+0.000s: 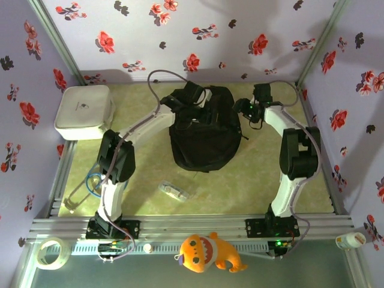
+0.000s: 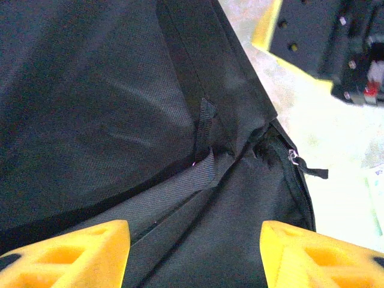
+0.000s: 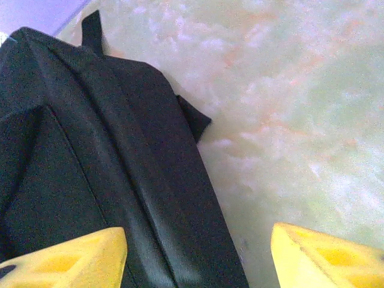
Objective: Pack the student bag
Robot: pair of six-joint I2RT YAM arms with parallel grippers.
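The student bag (image 1: 204, 135), a large black fabric backpack, lies flat in the middle of the table. My left gripper (image 1: 193, 96) hovers over its far left part. In the left wrist view that gripper (image 2: 195, 258) is open just above the black fabric, with a grey strap (image 2: 201, 174) and a zipper pull (image 2: 293, 157) ahead of it and nothing between the yellow fingertips (image 2: 72, 252). My right gripper (image 1: 249, 109) is at the bag's far right edge. It (image 3: 198, 258) is open, straddling the edge of the bag (image 3: 120, 180) and the bare table (image 3: 288, 120).
A white rounded hard case (image 1: 84, 111) sits at the far left. A clear plastic item (image 1: 174, 191) lies in front of the bag and a blue stethoscope (image 1: 93, 180) by the left arm. An orange plush toy (image 1: 210, 252), a tape roll (image 1: 51, 252) and a small bottle (image 1: 351, 240) lie on the near rail.
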